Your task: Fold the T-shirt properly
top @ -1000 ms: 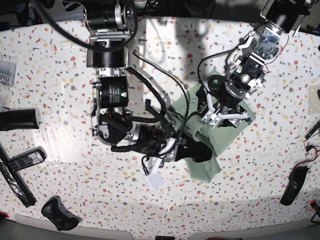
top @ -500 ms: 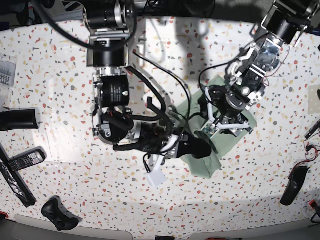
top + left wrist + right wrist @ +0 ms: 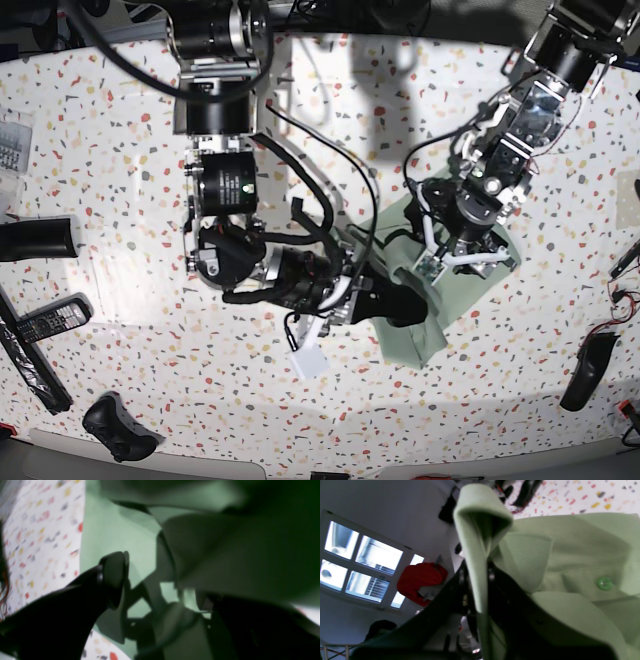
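My right gripper [image 3: 480, 580] is pinched tight on a fold of the T-shirt [image 3: 420, 335], forearm stretched high above the speckled table [image 3: 120, 180]. Farther off, my left gripper [image 3: 460, 262] hangs partly open over the bunched shirt, wrist angled downward.

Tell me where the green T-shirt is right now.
In the base view the T-shirt lies bunched right of the table's center, under both arms; the right gripper pinches a fold of it.

Both arms hide much of the T-shirt [image 3: 415, 340].
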You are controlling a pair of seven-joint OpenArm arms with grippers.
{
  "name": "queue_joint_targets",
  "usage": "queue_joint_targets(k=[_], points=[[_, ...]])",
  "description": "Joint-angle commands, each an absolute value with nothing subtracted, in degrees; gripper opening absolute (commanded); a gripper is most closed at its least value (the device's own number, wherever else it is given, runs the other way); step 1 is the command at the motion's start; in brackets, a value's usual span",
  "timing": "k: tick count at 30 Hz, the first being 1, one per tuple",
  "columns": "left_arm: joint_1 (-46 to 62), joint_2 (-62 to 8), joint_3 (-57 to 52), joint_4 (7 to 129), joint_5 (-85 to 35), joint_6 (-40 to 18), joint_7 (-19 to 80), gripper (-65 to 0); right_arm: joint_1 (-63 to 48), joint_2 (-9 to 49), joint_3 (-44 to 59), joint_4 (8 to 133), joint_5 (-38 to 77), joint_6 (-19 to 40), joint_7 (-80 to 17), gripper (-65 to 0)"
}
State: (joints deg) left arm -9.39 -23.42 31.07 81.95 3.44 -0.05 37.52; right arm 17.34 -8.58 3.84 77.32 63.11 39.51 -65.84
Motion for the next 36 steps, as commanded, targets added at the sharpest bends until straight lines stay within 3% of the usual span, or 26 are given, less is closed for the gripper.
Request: queue_joint_targets(k=[1, 9, 20, 30, 36], points=[[-10.8, -24.3, 30.7, 82.5, 4.4, 0.7, 37.8, -25.4, 19.0, -9.0, 3.7, 78.4, 65.5, 40.0, -64.8, -65.0], [-11.1, -28.7, 30.7, 86.4, -1.0, 0.6, 38.1, -25.4, 19.0, -9.0, 3.7, 78.4, 65.1, 40.0, -64.9, -65.0], [-11.1, -30.5, 30.7, 92.9, 0.6, 0.7, 39.4, -25.4, 19.0, -9.0, 3.7, 78.4, 64.9, 40.0, -65.0, -65.0], [-11.2, -38.8, 30.7, 92.9, 2.8, 0.7, 39.6, -25.4, 19.0, -9.0, 3.7, 78.4, 64.9, 40.0, -65.2, -65.0], [-11.1, -39.0, 22.6, 90.6, 3.3, 5.4, 43.1, -25.4, 19.0, -9.0, 3.7, 78.4, 64.9, 40.0, -65.1, -65.0]])
